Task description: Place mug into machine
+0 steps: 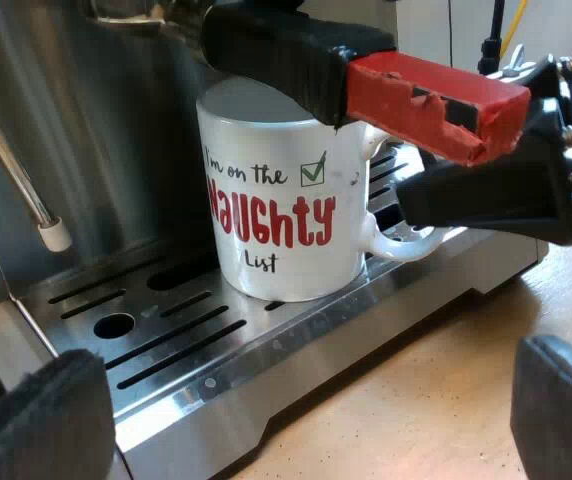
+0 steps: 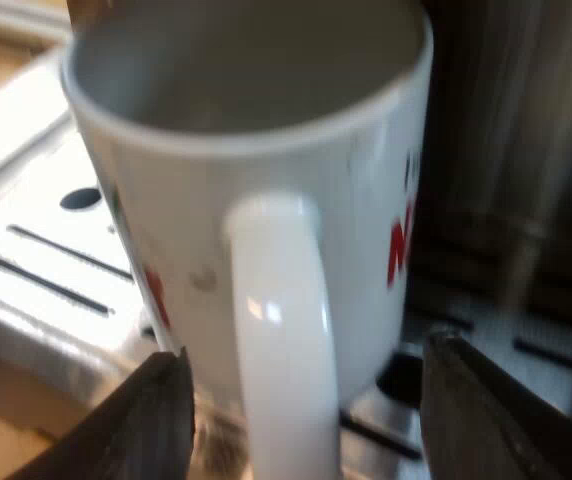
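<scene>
A white mug with red "Naughty List" lettering stands upright on the machine's metal drip tray. Straight above it juts the holder's dark handle with its red end, locked into the machine's front. My right gripper is at the mug's handle. Seen up close, the mug has its handle standing between my right gripper's two fingers, with a gap on each side, so it is open. My left gripper hangs open before the tray, holding nothing.
A steam wand slants down over the tray's far end, beside the machine's steel wall. Slots and a round hole mark the tray. A wooden tabletop lies below the tray's edge.
</scene>
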{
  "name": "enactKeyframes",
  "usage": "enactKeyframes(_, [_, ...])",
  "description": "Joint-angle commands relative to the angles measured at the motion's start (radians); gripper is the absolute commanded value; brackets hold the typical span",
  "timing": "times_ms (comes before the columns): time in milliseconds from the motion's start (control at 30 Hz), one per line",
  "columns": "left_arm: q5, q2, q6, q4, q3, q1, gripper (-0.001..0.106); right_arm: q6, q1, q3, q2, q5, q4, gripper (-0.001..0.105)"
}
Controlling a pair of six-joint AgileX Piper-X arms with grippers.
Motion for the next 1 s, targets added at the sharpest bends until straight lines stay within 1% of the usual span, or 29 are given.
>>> enactKeyframes(33, [0.008, 0.006, -0.001, -0.009, 0.025, -0.005, 0.081, -0.029, 0.001, -0.002, 0.039, -0.001, -0.100, 0.052])
enactKeyframes(167, [0.008, 0.006, -0.001, -0.009, 0.025, -0.005, 0.081, -0.029, 0.001, -0.035, 0.090, -0.021, -0.124, 0.052])
enactKeyframes(333, [0.008, 0.006, -0.001, -0.009, 0.025, -0.005, 0.081, -0.029, 0.001, -0.122, 0.155, -0.017, -0.124, 0.052])
enactKeyframes(533, [0.016, 0.006, -0.001, -0.009, 0.025, -0.005, 0.081, -0.029, 0.001, -0.191, 0.215, -0.017, -0.124, 0.052])
enactKeyframes(733, [0.016, 0.006, -0.001, -0.009, 0.025, -0.005, 0.081, -0.029, 0.001, -0.223, 0.250, -0.017, -0.126, 0.052])
enactKeyframes(867, [0.016, 0.006, -0.001, -0.009, 0.025, -0.005, 0.081, -0.029, 0.001, -0.224, 0.244, -0.014, -0.123, 0.052])
enactKeyframes(900, [0.016, 0.006, -0.001, -0.009, 0.025, -0.005, 0.081, -0.029, 0.005, -0.224, 0.236, -0.005, -0.113, 0.052])
enactKeyframes(1000, [0.016, 0.006, -0.001, -0.009, 0.017, -0.005, 0.081, -0.029, 0.027, -0.224, 0.198, 0.078, -0.043, 0.052])
